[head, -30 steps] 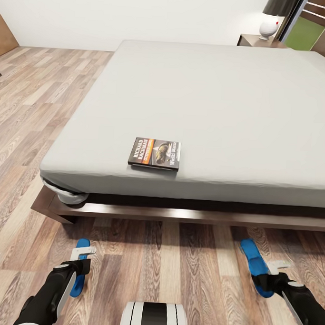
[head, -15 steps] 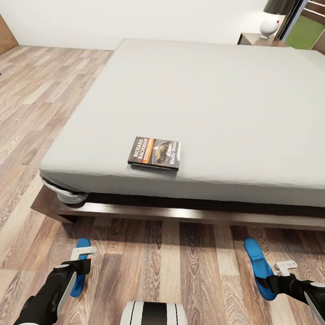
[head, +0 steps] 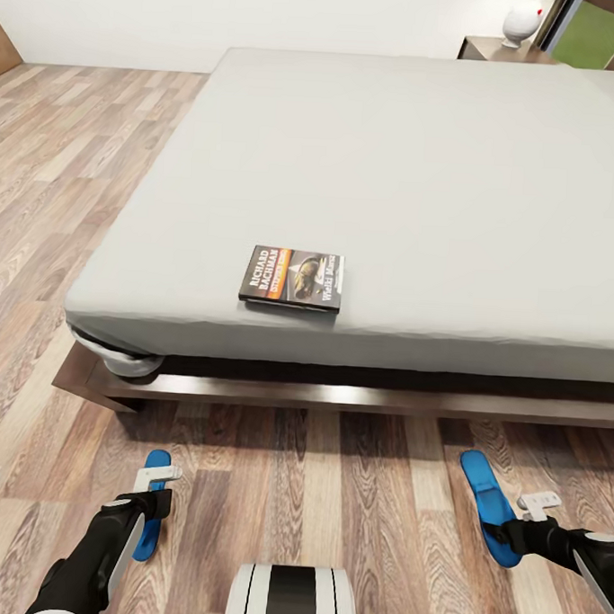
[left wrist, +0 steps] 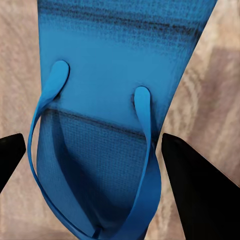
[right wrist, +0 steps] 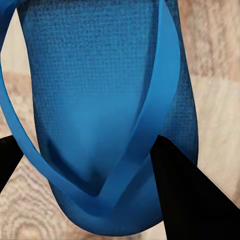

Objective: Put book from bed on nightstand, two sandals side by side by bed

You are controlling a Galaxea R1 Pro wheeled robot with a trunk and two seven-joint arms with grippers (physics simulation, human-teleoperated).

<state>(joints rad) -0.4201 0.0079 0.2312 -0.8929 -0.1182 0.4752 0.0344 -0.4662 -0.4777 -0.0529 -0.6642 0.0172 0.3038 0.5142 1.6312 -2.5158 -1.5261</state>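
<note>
The book (head: 291,278) lies flat on the pale grey bed (head: 413,169), close to its near edge. A nightstand (head: 500,49) stands at the bed's far right corner. Low over the wood floor in front of the bed, my left gripper (head: 156,490) is shut across one blue sandal (head: 149,528). My right gripper (head: 519,527) is shut across the other sandal (head: 484,495). The left wrist view has the sandal (left wrist: 110,100) strap-side up between the dark fingers (left wrist: 200,200). The right wrist view has the other sandal (right wrist: 100,90) likewise between its fingers (right wrist: 190,205).
The bed's dark wooden frame (head: 338,397) runs across the floor just beyond both sandals, with a corner sticking out at the left (head: 78,380). Open plank floor (head: 61,195) stretches along the bed's left side. A white lamp (head: 523,21) stands on the nightstand.
My right gripper moved only a little to the right with its sandal, which turned slightly. The whole view has since shifted, so the bed sits higher in the picture. The left gripper and sandal held still.
</note>
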